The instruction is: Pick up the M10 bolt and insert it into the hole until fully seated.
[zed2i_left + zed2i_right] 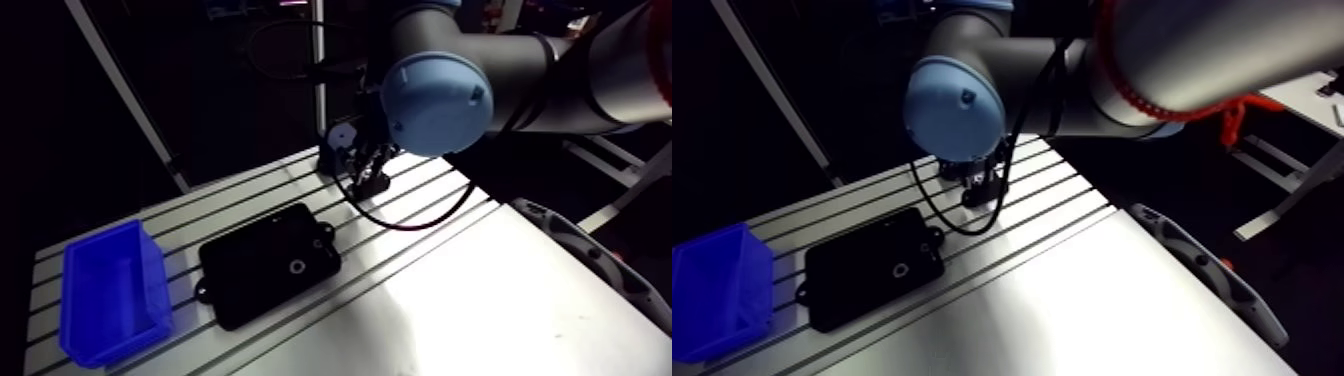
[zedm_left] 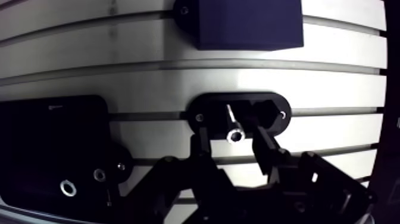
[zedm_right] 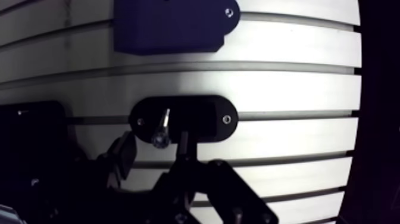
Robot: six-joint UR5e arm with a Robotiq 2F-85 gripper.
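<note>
I have the gripper [image 2: 231, 142] spread wide and holding nothing, its fingers either side of the M10 bolt [image 2: 232, 125], which stands upright in a black oval holder [image 2: 208, 106] on the slotted table [image 2: 333, 83]. Ahead sits a dark blue block [image 2: 250, 24], and beside the gripper a black plate [image 1: 250, 275] with a ringed hole [image 1: 297, 267], then a blue bin [image 1: 110, 285]

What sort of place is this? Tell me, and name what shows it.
Probably a robot assembly test bench: a slotted aluminium table, a blue bin, and a bolt standing in a black holder.
</note>
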